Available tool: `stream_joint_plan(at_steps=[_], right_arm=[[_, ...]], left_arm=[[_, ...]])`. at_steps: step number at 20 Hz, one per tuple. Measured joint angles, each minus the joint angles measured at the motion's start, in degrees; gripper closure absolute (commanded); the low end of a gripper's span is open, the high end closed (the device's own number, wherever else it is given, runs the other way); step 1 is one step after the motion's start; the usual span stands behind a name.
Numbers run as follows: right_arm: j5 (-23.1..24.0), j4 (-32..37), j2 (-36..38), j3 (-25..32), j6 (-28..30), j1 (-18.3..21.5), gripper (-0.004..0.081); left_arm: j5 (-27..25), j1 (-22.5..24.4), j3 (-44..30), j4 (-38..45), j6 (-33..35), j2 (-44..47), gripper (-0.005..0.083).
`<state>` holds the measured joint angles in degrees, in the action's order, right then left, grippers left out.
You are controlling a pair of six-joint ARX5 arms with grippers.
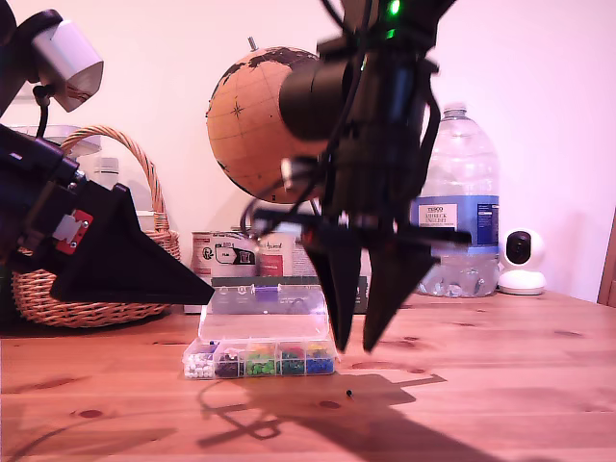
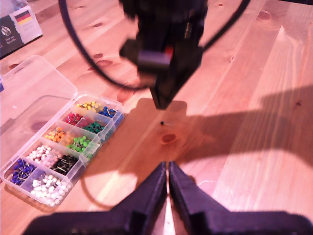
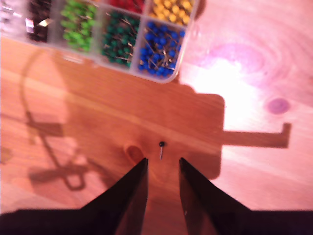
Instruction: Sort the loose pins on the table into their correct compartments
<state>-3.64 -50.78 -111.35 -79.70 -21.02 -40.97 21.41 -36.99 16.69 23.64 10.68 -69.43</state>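
water bottle (image 1: 462,202) label reads "tesco".

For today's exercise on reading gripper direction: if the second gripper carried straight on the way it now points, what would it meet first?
Probably the loose pin, lying on the table just ahead of my second gripper, whose jaws stand apart. Beyond it lies the compartment box. Height is unclear.

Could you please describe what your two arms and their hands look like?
Both are matte black. My first hand and my second hand end in long tapering wedge fingers. Black cables loop around the second arm, which shows a green light.
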Motion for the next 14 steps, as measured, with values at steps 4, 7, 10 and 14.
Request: stream_joint_plan(at_steps=[4, 7, 10, 14], right_arm=[[0.0, 0.7, -1.2, 0.0, 0.0, 0.0, 0.0598], [0.0, 1.9, -1.4, 0.0, 0.0, 0.0, 0.0614], [0.0, 2.2, -1.4, 0.0, 0.0, 0.0, 0.0613], [-0.3, 2.6, -1.4, 0.0, 0.0, 0.0, 0.0613]], left_arm=[[0.2, 0.0, 0.0, 0.0, 0.0, 0.0, 0.0797], [0.4, 0.0, 0.0, 0.0, 0.0, 0.0, 0.0797], [0.5, 0.0, 0.0, 0.0, 0.0, 0.0, 0.0797], [0.6, 0.0, 0.0, 0.0, 0.0, 0.0, 0.0797]])
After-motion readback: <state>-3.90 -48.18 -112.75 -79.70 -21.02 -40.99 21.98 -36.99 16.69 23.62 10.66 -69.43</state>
